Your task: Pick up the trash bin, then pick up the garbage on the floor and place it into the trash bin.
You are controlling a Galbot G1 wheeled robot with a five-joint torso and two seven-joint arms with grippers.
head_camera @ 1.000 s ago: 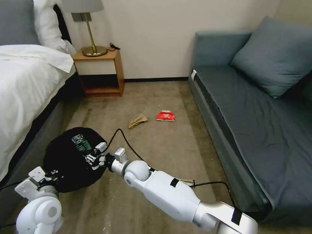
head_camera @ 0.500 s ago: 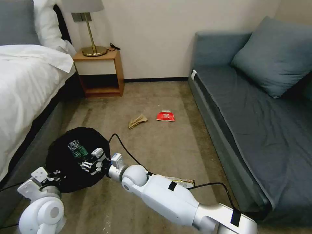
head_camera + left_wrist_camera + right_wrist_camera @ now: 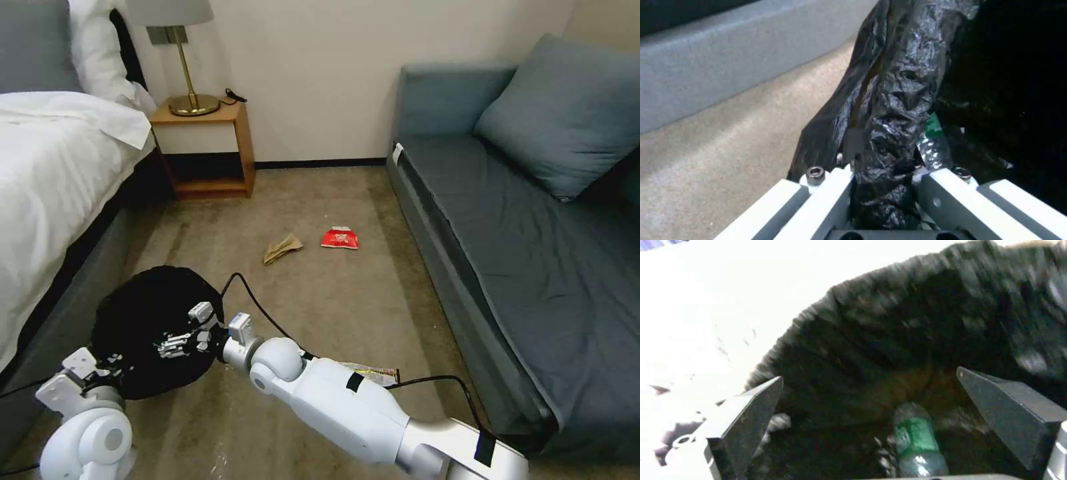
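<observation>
Bin [image 3: 143, 313], bag-lined, is held up off the carpet [image 3: 347, 300] near the bed [image 3: 53, 173]. Green bottle [image 3: 916, 440] lies inside; its label is unreadable. Left gripper [image 3: 882, 186] clamps the bag rim. Right gripper [image 3: 180, 340] hovers over the bin mouth, fingers [image 3: 746, 420] spread, empty. Brown bag [image 3: 281, 248] and red packet [image 3: 339, 238] lie mid-carpet, writing illegible.

White glossy arms, black cables, tape
</observation>
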